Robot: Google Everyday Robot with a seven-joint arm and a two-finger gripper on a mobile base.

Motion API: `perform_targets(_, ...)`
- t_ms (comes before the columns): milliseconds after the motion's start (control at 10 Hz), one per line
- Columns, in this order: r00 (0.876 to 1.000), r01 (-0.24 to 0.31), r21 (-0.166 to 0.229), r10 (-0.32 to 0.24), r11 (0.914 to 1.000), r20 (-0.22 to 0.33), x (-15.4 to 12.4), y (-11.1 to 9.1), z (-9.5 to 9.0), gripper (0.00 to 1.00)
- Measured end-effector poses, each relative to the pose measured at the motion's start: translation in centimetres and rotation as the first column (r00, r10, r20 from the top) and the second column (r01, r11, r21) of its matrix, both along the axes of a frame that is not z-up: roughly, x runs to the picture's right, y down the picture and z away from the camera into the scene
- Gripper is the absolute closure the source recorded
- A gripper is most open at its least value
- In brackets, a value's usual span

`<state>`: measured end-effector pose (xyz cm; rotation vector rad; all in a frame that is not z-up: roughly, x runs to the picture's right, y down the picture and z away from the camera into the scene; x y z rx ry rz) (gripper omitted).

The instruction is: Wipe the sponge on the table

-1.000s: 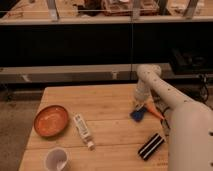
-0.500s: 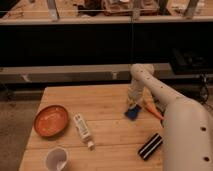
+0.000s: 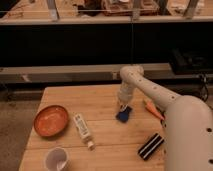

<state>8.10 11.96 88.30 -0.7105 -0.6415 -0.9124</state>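
Where the white arm bends down a little right of the middle of the table [image 3: 107, 147], the gripper [image 3: 123, 104] stands on top of the sponge [image 3: 124, 115]. Whether it grips the sponge or only presses on it, I cannot tell from here.

- Sponge: dark blue, flat on the wood, a little right of midway between the left and right edges and somewhat toward the far edge.
- Change noted: over the last second, gripper and sponge have travelled leftward together, away from the right edge, with the arm swinging along.
- Judgement: a wiping stroke looks to be under way, with the sponge dragged in contact with the wood.
- Also on the table:
  - orange item [image 3: 152, 109], toward the right edge
  - striped block [image 3: 150, 146], near the near right corner
  - white bottle [image 3: 83, 130], on its side, left of centre
  - orange bowl [image 3: 51, 120], by the left edge
  - white cup [image 3: 56, 159], at the near left corner
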Motion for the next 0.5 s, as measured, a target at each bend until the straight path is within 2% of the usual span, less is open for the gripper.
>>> perform_targets(200,1.0,0.005,0.01,-0.005,0.9999,0.013,-4.8,0.2,-1.0,0.97)
perform_targets(300,0.999,0.016,0.016,-0.016,0.9997,0.029,-8.4,0.4,-1.7,0.97)
perform_targets(500,0.997,0.046,0.022,-0.047,0.9987,0.059,-12.7,0.8,-2.6,0.97)
